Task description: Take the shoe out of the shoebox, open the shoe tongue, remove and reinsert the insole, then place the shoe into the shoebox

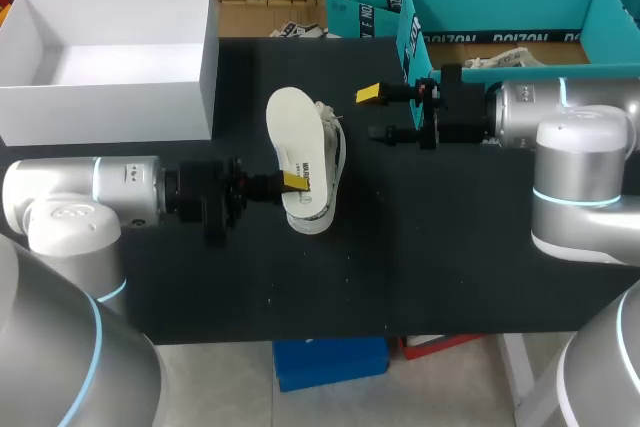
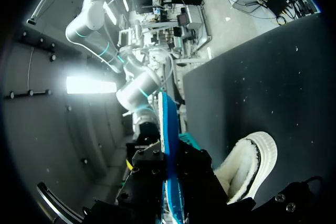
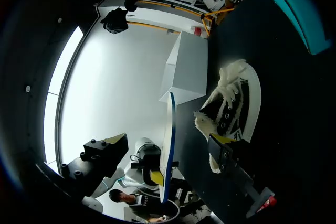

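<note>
Black table (image 1: 450, 277) with a white shoebox (image 1: 100, 112) at its far left corner. Shoe (image 1: 322, 209) rests at the table's middle, well apart from the shoebox. Insole (image 1: 290, 127), out of the shoe, is held over it, pinched by the left gripper (image 1: 290, 182). Right gripper (image 1: 378, 114) hovers just beside the shoe, fingers spread

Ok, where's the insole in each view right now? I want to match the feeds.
Head view: the insole shows its broad white face mid-table over the shoe, pinched by the left gripper.
Left wrist view: a thin blue edge in its own gripper, with the shoe beside it.
Right wrist view: a thin upright edge beside the shoe.
Shared landmark: the white shoe.
</note>
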Robot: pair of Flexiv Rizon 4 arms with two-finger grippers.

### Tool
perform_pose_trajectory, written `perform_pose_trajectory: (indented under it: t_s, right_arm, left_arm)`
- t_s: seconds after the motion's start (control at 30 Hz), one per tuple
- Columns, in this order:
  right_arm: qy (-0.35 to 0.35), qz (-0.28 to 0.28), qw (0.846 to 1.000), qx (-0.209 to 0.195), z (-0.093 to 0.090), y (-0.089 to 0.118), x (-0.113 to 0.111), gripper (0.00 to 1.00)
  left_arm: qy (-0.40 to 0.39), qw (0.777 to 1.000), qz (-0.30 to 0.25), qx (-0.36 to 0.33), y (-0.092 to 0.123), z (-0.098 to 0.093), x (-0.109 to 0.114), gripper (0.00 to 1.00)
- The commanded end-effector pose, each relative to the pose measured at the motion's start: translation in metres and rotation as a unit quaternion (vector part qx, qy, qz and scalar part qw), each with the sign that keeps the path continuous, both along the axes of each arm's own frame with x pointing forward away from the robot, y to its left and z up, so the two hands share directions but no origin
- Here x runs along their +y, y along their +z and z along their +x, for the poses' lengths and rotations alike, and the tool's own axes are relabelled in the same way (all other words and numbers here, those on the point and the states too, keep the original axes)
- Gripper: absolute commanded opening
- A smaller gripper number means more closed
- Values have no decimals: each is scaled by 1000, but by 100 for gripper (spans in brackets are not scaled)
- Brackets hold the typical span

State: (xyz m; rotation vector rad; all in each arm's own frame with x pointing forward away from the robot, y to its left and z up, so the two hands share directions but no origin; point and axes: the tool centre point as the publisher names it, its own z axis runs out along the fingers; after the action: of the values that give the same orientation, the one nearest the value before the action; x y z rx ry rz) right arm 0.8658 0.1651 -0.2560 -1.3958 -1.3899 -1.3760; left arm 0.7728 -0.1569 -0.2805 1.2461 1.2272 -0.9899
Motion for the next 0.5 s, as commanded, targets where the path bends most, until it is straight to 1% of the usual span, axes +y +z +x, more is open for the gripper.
perform_pose_trajectory:
  t_s: [0.03, 0.17, 0.2, 0.33, 0.4, 0.47, 0.5]
  right_arm:
    - [-2, 0, 1000, 0, 0, -1, 2, 100]
    - [-2, 0, 1000, 0, 0, -1, 2, 100]
    - [9, 0, 1000, -1, -1, -1, 2, 100]
    - [67, 8, 998, 10, -6, -8, 11, 100]
    - [104, 18, 994, 12, -9, -9, 18, 100]
    - [143, 12, 989, 26, -11, -11, 23, 100]
    - [154, 13, 988, 25, -12, -12, 26, 100]
  left_arm:
    - [3, 1000, 2, -1, 0, -1, -1, 0]
    - [3, 1000, 2, -1, 0, -1, -1, 0]
    - [3, 1000, 2, -1, 0, -1, -1, 0]
    - [3, 1000, 2, -1, 0, -1, -1, 0]
    - [3, 1000, 2, -1, 0, -1, -1, 0]
    - [3, 1000, 2, -1, 0, -1, -1, 0]
    - [3, 1000, 2, -1, 0, -1, -1, 0]
